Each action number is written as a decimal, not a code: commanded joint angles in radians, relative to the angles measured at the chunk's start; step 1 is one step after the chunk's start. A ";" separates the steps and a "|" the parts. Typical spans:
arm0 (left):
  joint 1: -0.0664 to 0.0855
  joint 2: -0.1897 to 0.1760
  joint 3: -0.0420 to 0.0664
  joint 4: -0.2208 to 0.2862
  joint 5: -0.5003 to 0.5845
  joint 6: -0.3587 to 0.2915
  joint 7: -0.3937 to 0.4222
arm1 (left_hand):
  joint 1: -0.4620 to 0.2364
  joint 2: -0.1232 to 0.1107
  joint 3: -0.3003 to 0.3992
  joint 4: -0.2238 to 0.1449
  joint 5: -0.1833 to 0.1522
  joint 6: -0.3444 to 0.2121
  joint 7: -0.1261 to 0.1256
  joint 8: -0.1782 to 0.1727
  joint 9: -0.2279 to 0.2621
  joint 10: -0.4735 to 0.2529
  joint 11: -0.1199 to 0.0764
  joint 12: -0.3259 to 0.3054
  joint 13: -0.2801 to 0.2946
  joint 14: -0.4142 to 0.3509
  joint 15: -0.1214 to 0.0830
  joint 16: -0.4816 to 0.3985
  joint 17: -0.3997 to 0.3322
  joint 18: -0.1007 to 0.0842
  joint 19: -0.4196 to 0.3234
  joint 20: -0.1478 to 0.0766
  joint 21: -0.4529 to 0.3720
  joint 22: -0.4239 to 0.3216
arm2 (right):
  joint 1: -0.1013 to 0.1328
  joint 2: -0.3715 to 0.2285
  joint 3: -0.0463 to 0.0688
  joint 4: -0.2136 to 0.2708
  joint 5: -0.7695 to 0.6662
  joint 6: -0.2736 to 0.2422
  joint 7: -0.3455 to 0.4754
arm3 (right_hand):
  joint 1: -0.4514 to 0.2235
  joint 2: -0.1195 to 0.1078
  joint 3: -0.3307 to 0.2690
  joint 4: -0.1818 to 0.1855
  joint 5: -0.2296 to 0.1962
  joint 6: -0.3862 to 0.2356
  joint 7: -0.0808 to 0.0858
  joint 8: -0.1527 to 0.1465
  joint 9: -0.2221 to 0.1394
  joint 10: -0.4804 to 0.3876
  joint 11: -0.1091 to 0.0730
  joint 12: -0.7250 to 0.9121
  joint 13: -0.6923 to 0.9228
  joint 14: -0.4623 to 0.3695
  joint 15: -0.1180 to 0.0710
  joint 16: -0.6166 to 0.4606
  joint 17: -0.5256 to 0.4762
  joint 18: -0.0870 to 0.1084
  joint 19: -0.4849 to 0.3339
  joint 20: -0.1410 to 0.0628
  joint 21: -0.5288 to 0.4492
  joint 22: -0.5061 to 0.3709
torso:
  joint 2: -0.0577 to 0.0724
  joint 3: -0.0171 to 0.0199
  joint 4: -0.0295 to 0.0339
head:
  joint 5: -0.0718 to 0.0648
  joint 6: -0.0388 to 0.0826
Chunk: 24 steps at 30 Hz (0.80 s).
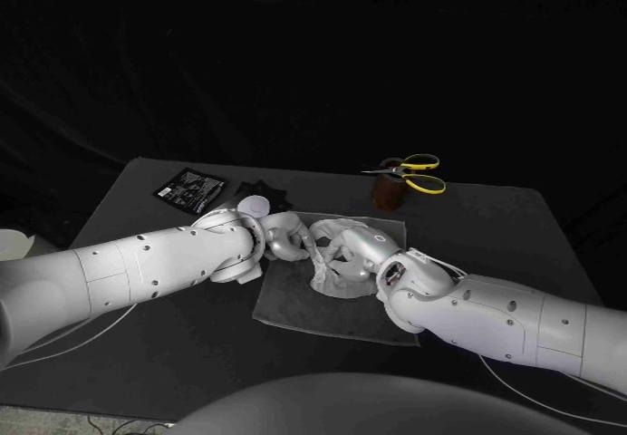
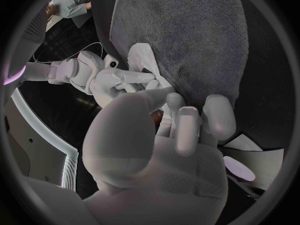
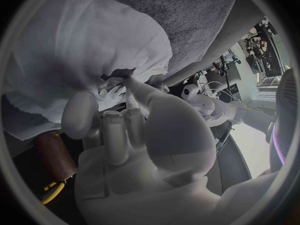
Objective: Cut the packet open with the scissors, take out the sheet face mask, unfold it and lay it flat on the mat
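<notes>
Black table [image 1: 523,217] carries a grey mat [image 1: 294,313] in its middle, with darkness behind it. Held above the mat is the sheet face mask [image 1: 333,272], white, crumpled and only partly opened, with soft folds; in the right wrist view it spreads wide over the mat.

The right hand [image 1: 360,246] is at the mask, and one finger and the thumb close on a fold, so it holds the mask. The left hand [image 1: 281,237] is just beside it, at the other edge of the mask. Its fingers [image 2: 187,125] are curled close together and touch the white edge, but I cannot tell if they grip it.

The black packet [image 1: 191,189] lies near the far left corner. The scissors [image 1: 411,172] with yellow handles lie at the far edge, on top of a brown holder [image 1: 390,192].
</notes>
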State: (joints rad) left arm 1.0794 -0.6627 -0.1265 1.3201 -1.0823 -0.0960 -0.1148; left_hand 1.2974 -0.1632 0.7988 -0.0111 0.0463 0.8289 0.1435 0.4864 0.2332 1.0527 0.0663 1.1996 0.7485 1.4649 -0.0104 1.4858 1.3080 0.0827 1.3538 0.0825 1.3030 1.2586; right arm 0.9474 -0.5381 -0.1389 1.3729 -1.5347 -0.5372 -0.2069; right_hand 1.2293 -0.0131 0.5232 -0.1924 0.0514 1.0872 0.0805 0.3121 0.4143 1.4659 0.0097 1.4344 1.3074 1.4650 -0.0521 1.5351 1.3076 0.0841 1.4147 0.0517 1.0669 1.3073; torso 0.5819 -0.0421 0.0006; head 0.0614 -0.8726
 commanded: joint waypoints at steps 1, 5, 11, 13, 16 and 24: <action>-0.003 0.000 -0.003 0.000 -0.001 0.027 -0.014 | 0.011 0.002 -0.005 -0.001 0.004 0.001 0.006 -0.006 0.000 0.007 -0.001 0.002 0.001 0.035 0.006 0.002 0.059 0.006 -0.001 0.008 -0.001 0.001 | -0.001 -0.005 0.000 0.004 -0.005 -0.009 0.001 | 0.002 0.009 0.007 -0.001 -0.003 0.001 0.001 0.005 0.002 0.044 -0.008 0.006 0.167 0.092 -0.009 0.006 0.201 0.004 0.006 -0.004 0.003 0.146 | 0.000 0.0003 0.0003 | 0.000 0.000; -0.003 0.000 -0.003 0.001 -0.001 0.027 -0.014 | 0.011 0.002 -0.005 -0.001 0.004 0.001 0.006 -0.006 0.000 0.007 -0.001 0.002 0.001 0.035 0.006 0.002 0.059 0.006 -0.001 0.008 -0.001 0.001 | -0.001 -0.013 0.000 0.014 0.001 -0.016 0.005 | 0.001 0.009 0.009 -0.001 -0.003 0.001 0.000 0.008 0.004 0.044 -0.008 0.005 0.167 0.092 -0.009 0.006 0.202 0.004 0.007 -0.004 0.006 0.147 | 0.000 0.0001 0.0006 | 0.000 0.000; -0.003 0.000 -0.003 0.002 -0.001 0.026 -0.013 | 0.011 0.002 -0.005 -0.001 0.004 0.001 0.006 -0.006 0.000 0.007 -0.001 0.002 0.001 0.035 0.006 0.002 0.059 0.006 -0.001 0.008 -0.001 0.001 | -0.001 -0.023 0.000 0.048 0.040 -0.029 0.021 | -0.060 -0.039 -0.029 0.025 0.002 -0.061 0.013 -0.012 0.002 0.024 0.002 -0.038 0.137 0.091 -0.003 0.004 0.197 0.006 0.002 -0.002 -0.010 0.143 | 0.000 -0.0004 0.0006 | 0.002 0.000; -0.003 0.000 -0.003 0.002 -0.001 0.027 -0.013 | 0.011 0.002 -0.005 -0.001 0.004 0.001 0.006 -0.006 0.000 0.007 -0.001 0.002 0.001 0.035 0.006 0.002 0.059 0.006 -0.001 0.008 -0.001 0.001 | -0.001 -0.024 0.000 0.060 0.047 -0.021 0.017 | -0.090 -0.062 -0.051 0.045 0.005 -0.094 0.030 -0.041 -0.012 0.021 0.017 -0.042 0.135 0.091 0.010 0.004 0.196 0.006 -0.001 0.006 -0.018 0.140 | 0.000 -0.0001 0.0013 | 0.000 0.000; -0.003 0.000 -0.003 0.002 -0.001 0.027 -0.012 | 0.011 0.002 -0.005 -0.001 0.004 0.001 0.006 -0.006 0.000 0.007 -0.001 0.002 0.001 0.035 0.006 0.002 0.059 0.006 -0.001 0.008 -0.001 0.001 | -0.002 -0.025 0.000 0.077 0.044 -0.005 0.003 | -0.112 -0.083 -0.070 0.063 0.021 -0.106 0.038 -0.058 -0.020 0.017 0.025 -0.048 0.132 0.090 0.017 0.002 0.194 0.006 -0.002 0.014 -0.020 0.140 | 0.000 -0.0006 0.0018 | 0.000 0.000; -0.003 0.001 -0.003 0.004 0.000 0.027 -0.012 | 0.011 0.002 -0.005 -0.001 0.004 0.001 0.006 -0.006 0.000 0.007 -0.001 0.002 0.001 0.035 0.006 0.002 0.059 0.006 -0.001 0.008 -0.001 0.001 | -0.010 -0.032 -0.002 0.104 0.011 0.025 -0.050 | -0.101 -0.093 -0.080 0.069 0.025 -0.069 0.028 -0.049 -0.018 0.016 0.018 -0.048 0.133 0.091 0.014 0.003 0.195 0.007 0.000 0.016 -0.015 0.141 | 0.000 -0.0001 -0.0001 | 0.002 0.000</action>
State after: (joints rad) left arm 1.0796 -0.6628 -0.1267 1.3217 -1.0822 -0.0958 -0.1159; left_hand 1.2974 -0.1632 0.7988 -0.0111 0.0463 0.8304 0.1419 0.4864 0.2334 1.0527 0.0663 1.1995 0.7481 1.4649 -0.0104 1.4857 1.3080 0.0827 1.3538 0.0825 1.3030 1.2574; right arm 0.9384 -0.5696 -0.1417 1.4742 -1.5030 -0.5364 -0.2217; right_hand 1.1204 -0.0993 0.4495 -0.1229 0.0756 1.0132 0.1086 0.2595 0.3947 1.4667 0.0291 1.3892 1.3076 1.4647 -0.0410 1.5364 1.3079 0.0838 1.4142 0.0632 1.0504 1.3081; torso 0.5819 -0.0427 0.0010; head 0.0618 -0.8726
